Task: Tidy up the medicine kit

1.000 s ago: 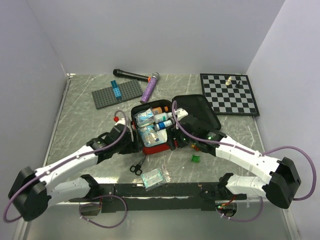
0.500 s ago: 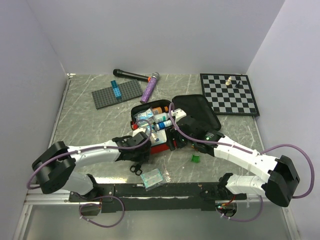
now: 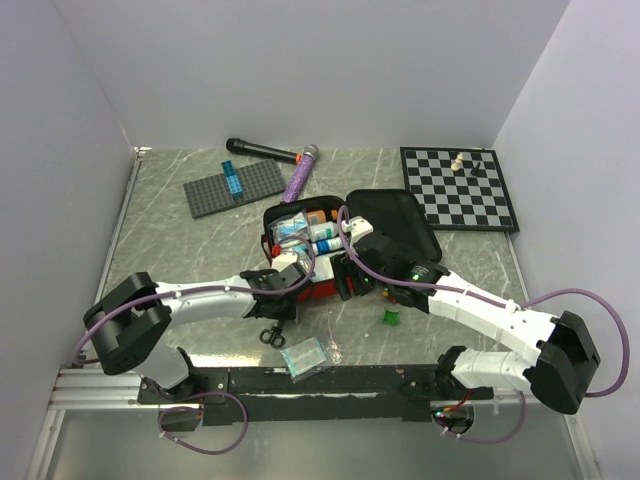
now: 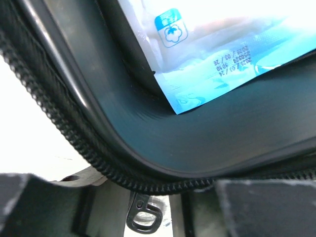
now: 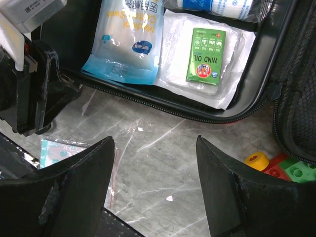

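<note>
Your left gripper (image 3: 288,275), newly at the medicine kit's (image 3: 398,222) 6 o'clock rim: jaws narrowing, grip unclear; you're likely closing on the scissors. Right gripper (image 5: 153,192): jaws wide, empty.

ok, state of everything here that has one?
medicine kit, unzipped, lid laid open to the right
left gripper, at the kit's zip rim; can't tell if jaws are open or shut
right gripper, jaws open, empty, over the table
wind oil box, lying flat inside the kit
</note>
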Robot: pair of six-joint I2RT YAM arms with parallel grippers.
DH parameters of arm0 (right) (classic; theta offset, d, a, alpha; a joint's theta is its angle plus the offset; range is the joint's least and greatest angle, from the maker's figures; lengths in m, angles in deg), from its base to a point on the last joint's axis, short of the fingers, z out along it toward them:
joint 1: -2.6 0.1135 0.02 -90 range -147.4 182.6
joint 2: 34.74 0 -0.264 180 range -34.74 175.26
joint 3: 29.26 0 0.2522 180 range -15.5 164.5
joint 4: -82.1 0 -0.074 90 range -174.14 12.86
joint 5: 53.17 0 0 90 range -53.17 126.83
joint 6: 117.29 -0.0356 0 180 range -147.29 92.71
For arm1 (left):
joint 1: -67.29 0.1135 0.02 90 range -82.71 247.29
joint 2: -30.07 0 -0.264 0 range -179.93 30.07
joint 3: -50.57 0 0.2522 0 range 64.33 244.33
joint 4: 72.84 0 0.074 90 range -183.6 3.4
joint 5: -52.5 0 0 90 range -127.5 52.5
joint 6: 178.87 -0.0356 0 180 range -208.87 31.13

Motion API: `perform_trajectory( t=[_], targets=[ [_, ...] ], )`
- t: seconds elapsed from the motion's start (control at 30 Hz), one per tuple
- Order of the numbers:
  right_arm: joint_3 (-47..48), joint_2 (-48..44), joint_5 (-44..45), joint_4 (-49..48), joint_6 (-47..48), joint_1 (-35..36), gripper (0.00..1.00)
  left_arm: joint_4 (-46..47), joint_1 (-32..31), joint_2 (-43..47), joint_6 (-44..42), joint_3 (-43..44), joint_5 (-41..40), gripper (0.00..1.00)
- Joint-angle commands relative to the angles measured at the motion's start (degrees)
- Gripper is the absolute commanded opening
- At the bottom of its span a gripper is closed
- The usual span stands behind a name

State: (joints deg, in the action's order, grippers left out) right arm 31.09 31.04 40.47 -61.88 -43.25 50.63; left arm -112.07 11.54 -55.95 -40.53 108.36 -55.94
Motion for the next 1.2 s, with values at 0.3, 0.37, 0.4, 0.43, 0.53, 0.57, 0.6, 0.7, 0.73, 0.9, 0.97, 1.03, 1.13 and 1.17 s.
perform_trajectory(
  t=[0.3,0.37,0.4,0.43,0.53,0.57,0.6,0.7,0.73,0.9,0.97,1.03,1.13,1.17],
  targets=[
    [-0.01,-1.62,0.93,-2.22,1.55,0.31,0.73,-13.45,-0.24,-3.20,8.53,-2.46,-2.83,0.27],
    [0.08,-1.71,0.84,-2.31,1.55,0.31,0.73,-14.95,-0.42,-2.14,9.23,-2.63,-2.57,0.25],
    [0.08,-1.88,0.84,-2.31,1.55,0.31,0.73,-15.74,-0.50,-1.61,9.58,-2.81,-2.40,0.24],
    [0.08,-1.79,0.76,-2.31,1.55,0.31,0.73,-16.18,-0.68,-1.26,9.84,-2.90,-2.13,0.24],
    [-0.09,-1.97,0.84,-2.14,1.55,0.40,0.73,-17.41,-1.56,-0.20,11.07,-2.90,-1.08,0.20],
    [-0.18,-2.23,0.93,-2.22,1.47,0.31,0.73,-18.03,-1.91,-0.12,11.60,-2.81,-0.99,0.19],
    [-0.27,-2.32,0.93,-2.22,1.46,0.31,0.73,-18.64,-2.26,-0.11,12.13,-2.72,-1.07,0.19],
    [-0.62,-2.93,0.84,-2.31,1.38,0.40,0.73,-20.66,-3.23,0.15,14.67,-2.72,-2.39,0.21],
    [-0.62,-3.11,0.84,-2.22,1.29,0.31,0.73,-21.63,-3.32,0.24,15.38,-2.81,-2.83,0.23],
    [-1.15,-3.99,0.84,-2.22,1.20,0.40,0.73,-23.13,-2.97,1.46,19.42,-3.60,-4.94,0.29],
    [-1.24,-4.08,0.76,-2.14,1.11,0.22,0.73,-21.64,-1.74,1.90,19.52,-4.65,-3.63,0.31],
    [-1.15,-4.25,0.41,-2.13,1.11,0.31,0.73,-19.80,-0.16,2.26,19.51,-5.97,-2.49,0.33],
    [-1.15,-4.26,-0.03,-2.40,1.11,0.40,0.73,-17.33,1.69,2.35,18.38,-6.59,-2.13,0.38],
    [-1.15,-4.26,-0.12,-2.40,1.11,0.31,0.73,-16.63,2.39,2.09,17.85,-6.33,-2.22,0.39]
  ],
)
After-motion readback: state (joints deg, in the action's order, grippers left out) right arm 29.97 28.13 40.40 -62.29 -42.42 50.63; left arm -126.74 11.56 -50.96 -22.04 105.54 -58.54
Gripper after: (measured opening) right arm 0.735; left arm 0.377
